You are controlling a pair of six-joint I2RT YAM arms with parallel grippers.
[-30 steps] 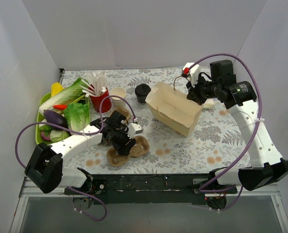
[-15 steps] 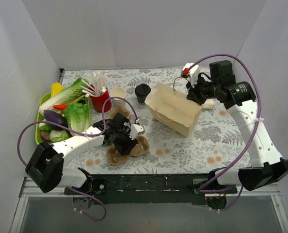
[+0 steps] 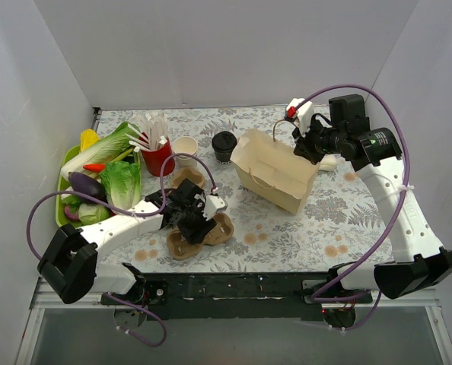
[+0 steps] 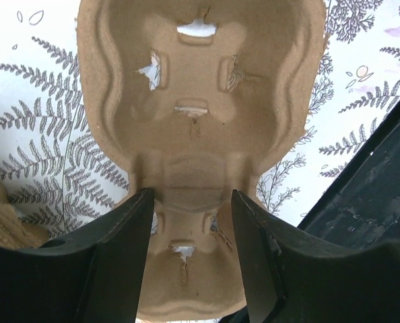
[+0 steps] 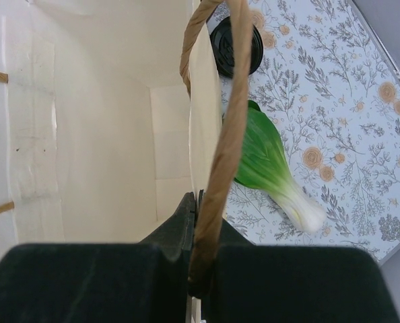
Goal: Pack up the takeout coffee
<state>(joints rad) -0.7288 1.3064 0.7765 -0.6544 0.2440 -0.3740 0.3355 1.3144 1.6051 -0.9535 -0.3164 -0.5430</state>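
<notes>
The takeout coffee (image 3: 224,144), a black cup under a black lid, stands upright left of the open cream paper bag (image 3: 287,194), apart from both grippers. My right gripper (image 3: 308,148) (image 5: 203,198) is shut on the bag's (image 5: 106,121) back rim, beside its brown twine handle (image 5: 230,101). My left gripper (image 3: 198,226) (image 4: 190,198) sits low over a brown pulp cup carrier (image 3: 211,234) (image 4: 200,101), its fingers open over the carrier's narrow waist. A round black lid (image 5: 235,46) shows beyond the bag wall; it is the takeout coffee's.
A red cup (image 3: 157,158) of white cutlery and a lidless cream cup (image 3: 185,148) stand behind the left arm. A green tray (image 3: 62,190) of vegetables lies at the far left. Bok choy (image 5: 267,161) lies outside the bag. White walls enclose the table.
My left gripper has slid slightly right over the carrier and its jaws have narrowed over the waist. The right arm and the bag have not moved.
</notes>
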